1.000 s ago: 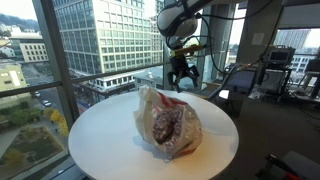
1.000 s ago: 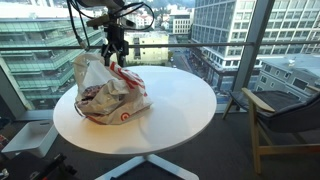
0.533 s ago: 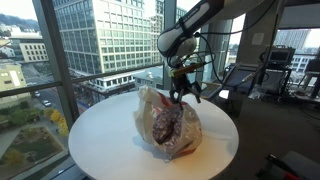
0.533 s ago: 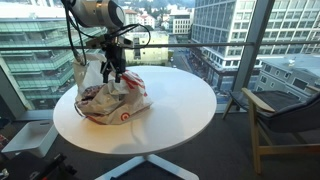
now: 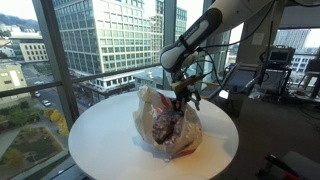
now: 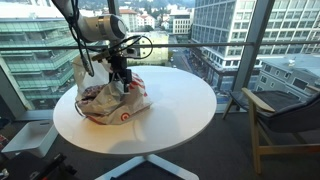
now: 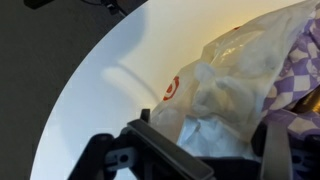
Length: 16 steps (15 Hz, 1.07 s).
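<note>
Claw (image 5: 183,97) hangs released, its jaws spread wide astride the crumpled plastic bag (image 5: 168,128) just beneath it on the white table (image 5: 100,135).

Robot body: finish and cabling
The arm (image 5: 213,26) has rounded white-grey housings; the gripper (image 5: 183,97) is black and two-fingered; black cables (image 6: 150,45) loop beside the wrist.

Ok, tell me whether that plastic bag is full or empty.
Full: the plastic bag bulges on the table, and purple checked contents show through it.
</note>
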Motion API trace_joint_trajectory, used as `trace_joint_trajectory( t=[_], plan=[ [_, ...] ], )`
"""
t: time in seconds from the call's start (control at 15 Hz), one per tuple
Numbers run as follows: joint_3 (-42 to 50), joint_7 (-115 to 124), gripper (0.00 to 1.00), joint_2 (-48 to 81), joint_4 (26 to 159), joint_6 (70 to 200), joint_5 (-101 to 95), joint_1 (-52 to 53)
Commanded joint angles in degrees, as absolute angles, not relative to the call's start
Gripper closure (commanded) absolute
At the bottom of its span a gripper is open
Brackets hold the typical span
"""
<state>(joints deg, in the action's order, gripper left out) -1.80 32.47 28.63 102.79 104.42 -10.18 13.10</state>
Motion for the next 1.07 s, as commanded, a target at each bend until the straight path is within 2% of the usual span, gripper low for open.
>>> trace_joint_trajectory(
  t=[0.0, 0.47, 0.53, 1.0],
  plan=[
    [0.29, 37.08, 0.42, 27.01, 104.26, 103.64, -15.93, 15.70],
    [2.43, 48.29, 0.95, 27.46, 103.35, 98.38, -35.15, 19.48],
    [2.53, 49.75, 1.00, 27.51, 103.18, 97.38, -37.72, 19.65],
    [0.93, 58.31, 0.99, 25.01, 100.13, 90.40, -55.79, 19.31]
  ],
)
